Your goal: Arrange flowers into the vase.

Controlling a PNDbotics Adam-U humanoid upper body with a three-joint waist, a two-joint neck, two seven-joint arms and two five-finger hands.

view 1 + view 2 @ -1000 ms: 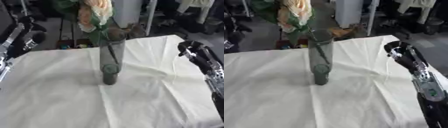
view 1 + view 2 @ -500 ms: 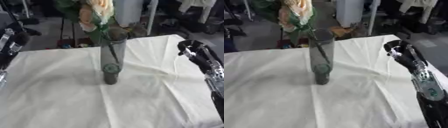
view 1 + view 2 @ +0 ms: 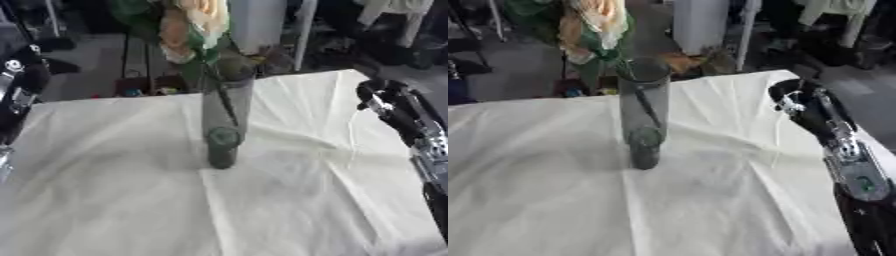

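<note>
Centre frame: tall dark see-through vase [image 3: 223, 120] standing upright on the white tablecloth [image 3: 262, 210], a bit left of middle in both eye views. Flowers [image 3: 188, 22] are in it, pale peach/cream blooms w/ green leaves, heads up at the top edge of the frame, leaning to the upper left of the vase mouth. A dark stem [image 3: 647, 107] runs diagonally down thru the glass toward the base. Round darker patch low inside the vase; can't tell what it is.

Right side: right hand [image 3: 791, 97] sits at mid-right of the frame, over the cloth's right edge, well apart from the vase. Black w/ silver bits, forearm running down to the lower right corner. Fingers look curled in at the top of the hand, nothing between them, so closed and empty. Not touching vase or flowers.

Left side: left arm [image 3: 19, 85] shows only at the far left edge in the left eye view, black w/ silver joints, upper-left to mid-left. The hand itself is cut off or blurred there; can't tell if its fingers are open or closed. It's away from the vase too.

Cloth is creased, folds fanning out from the vase base toward the right and lower centre. Bkgd at top: dim floor, a white upright panel [image 3: 258, 25], and dark clutter.
</note>
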